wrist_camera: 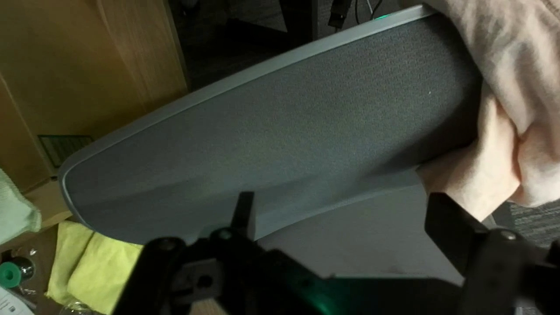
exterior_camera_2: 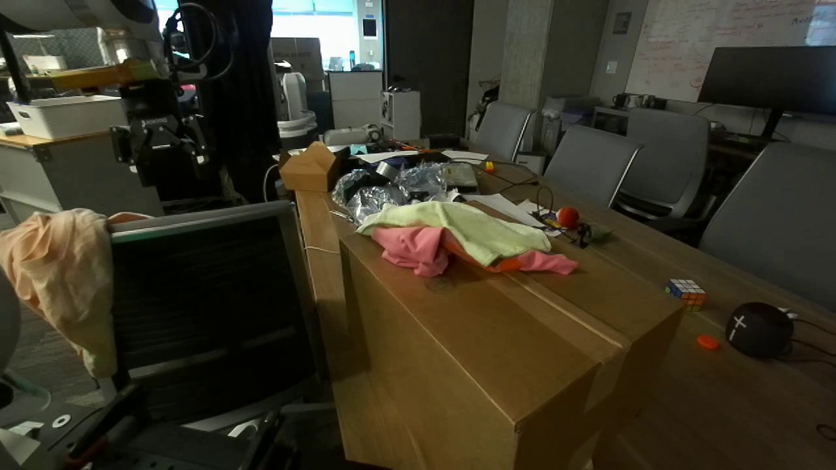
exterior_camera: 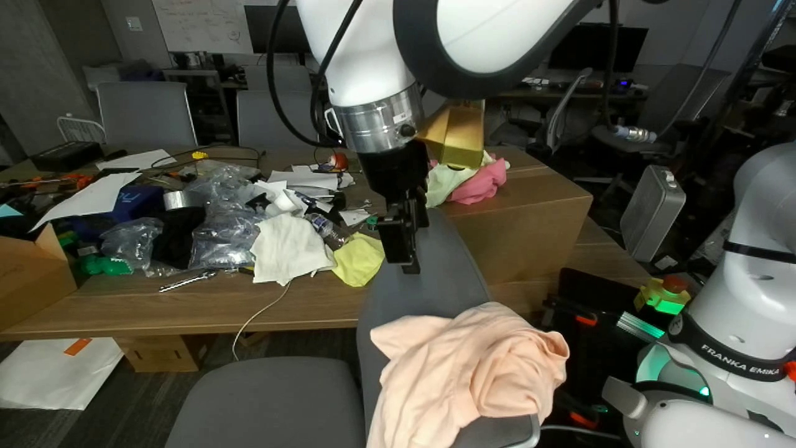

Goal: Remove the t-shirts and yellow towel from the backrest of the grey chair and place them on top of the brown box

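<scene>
Nearest the wrist camera, the hand (wrist_camera: 345, 218) hangs, jaws apart, over the grey chair (exterior_camera: 267, 398), whose backrest rim (wrist_camera: 271, 69) runs uncovered to the peach t-shirt (exterior_camera: 466, 379) at one end. Beyond, on the tabletop (exterior_camera: 155, 314), the brown box (exterior_camera_2: 496, 339) bears the yellow towel (exterior_camera_2: 470, 228) across the pink t-shirt (exterior_camera_2: 411, 251) (in an exterior view alone, a puzzle cube (exterior_camera_2: 687, 294) beside the box), with a whiteboard (exterior_camera: 205, 25) behind.

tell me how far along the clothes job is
Done: the yellow towel and pink t-shirt lie on top of the brown box. In hand: nothing; the gripper hangs open and empty over the grey chair. Left: the peach t-shirt, draped over that chair.
</scene>
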Robot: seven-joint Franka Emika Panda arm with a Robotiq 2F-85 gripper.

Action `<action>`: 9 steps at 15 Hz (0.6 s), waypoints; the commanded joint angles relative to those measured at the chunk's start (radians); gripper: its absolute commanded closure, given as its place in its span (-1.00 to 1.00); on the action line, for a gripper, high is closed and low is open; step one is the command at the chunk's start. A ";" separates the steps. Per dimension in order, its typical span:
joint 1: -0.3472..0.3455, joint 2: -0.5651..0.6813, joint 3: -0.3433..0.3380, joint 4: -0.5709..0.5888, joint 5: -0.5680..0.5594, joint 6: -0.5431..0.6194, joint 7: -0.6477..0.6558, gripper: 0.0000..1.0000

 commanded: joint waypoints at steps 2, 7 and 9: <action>0.023 0.077 0.006 0.058 0.011 -0.038 0.039 -1.00; 0.060 0.118 0.021 0.092 0.010 -0.048 0.073 -1.00; 0.076 0.127 0.028 0.111 0.009 -0.056 0.093 -1.00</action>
